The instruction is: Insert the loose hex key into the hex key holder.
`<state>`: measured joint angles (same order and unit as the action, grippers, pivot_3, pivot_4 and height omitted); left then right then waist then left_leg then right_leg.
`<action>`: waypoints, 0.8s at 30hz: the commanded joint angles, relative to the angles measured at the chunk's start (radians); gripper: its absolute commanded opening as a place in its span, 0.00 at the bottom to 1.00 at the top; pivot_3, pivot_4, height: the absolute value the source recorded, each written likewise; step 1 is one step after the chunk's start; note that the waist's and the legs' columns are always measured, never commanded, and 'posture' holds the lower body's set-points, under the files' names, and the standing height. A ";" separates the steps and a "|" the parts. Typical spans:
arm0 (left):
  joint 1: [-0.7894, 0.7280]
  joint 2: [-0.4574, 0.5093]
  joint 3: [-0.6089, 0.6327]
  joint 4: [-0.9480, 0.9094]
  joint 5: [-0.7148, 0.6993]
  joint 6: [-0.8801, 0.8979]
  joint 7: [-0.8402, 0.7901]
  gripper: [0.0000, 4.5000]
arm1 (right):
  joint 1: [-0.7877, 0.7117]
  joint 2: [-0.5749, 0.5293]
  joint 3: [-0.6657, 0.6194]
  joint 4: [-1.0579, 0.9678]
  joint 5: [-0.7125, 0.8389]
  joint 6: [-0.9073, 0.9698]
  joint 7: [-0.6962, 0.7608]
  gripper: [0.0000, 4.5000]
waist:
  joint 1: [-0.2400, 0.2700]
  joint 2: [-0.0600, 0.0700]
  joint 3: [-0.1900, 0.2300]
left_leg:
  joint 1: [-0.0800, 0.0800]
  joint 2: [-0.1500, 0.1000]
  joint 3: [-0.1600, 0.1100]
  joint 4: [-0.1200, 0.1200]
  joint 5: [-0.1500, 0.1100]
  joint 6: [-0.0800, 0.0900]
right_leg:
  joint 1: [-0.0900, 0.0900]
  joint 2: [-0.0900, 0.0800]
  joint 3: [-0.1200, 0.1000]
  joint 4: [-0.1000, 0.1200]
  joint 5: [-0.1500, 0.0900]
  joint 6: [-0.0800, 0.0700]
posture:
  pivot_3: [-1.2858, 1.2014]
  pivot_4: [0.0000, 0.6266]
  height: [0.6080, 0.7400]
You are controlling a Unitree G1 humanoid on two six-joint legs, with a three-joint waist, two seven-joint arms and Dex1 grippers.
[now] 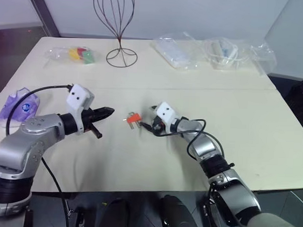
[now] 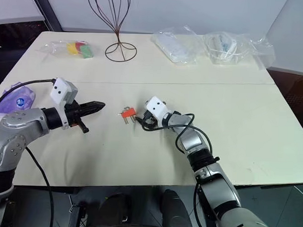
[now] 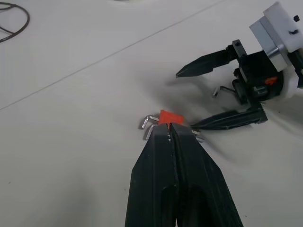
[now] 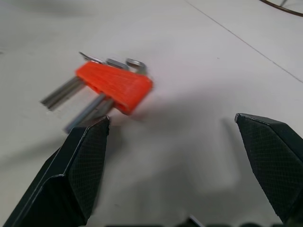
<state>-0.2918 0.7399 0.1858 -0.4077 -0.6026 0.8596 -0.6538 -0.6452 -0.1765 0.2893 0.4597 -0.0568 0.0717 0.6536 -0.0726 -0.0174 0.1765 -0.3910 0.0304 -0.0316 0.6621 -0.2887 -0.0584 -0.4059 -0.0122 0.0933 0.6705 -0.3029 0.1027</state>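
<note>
My right gripper, jaws wide and empty, sits just beside the hex key holder. My left gripper is shut, empty. The loose hex key lies ungrasped on the table; nothing inserted yet.

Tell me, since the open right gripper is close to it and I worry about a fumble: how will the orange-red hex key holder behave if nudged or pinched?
The hex key holder looks like a small plastic block lying flat on the smooth table, so a nudge would probably slide it, not roll it. Its protruding metal keys seem stiff and may snag a fingertip of the right gripper. It likely lifts easily.
</note>
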 commanded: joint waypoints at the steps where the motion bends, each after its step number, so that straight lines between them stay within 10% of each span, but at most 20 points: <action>1: 0.000 0.013 0.039 -0.035 -0.015 -0.002 0.005 0.00 | 0.000 0.032 0.032 -0.011 -0.003 -0.003 0.029 0.98 | 0.001 0.000 0.000 | 0.000 0.000 0.000 0.000 0.000 0.000 | 0.000 0.000 0.000 0.000 0.000 0.000 | 0.52 0.24 1.00; 24: -0.013 0.000 0.008 -0.006 0.001 -0.035 0.013 0.00 | -0.132 0.066 0.026 0.191 0.017 -0.020 0.175 0.98 | 0.002 0.000 0.000 | 0.000 0.000 0.000 0.000 0.000 0.000 | 0.000 0.000 0.000 0.001 0.000 0.000 | 0.52 0.24 1.00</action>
<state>-0.2892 0.7372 0.1814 -0.4047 -0.6066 0.8459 -0.6376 -0.7715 -0.1229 0.3065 0.6376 -0.0486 0.0541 0.7938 -0.0711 -0.0174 0.1765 -0.3907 0.0304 -0.0318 0.6622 -0.2886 -0.0586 -0.4059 -0.0127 0.0930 0.6711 -0.3028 0.1026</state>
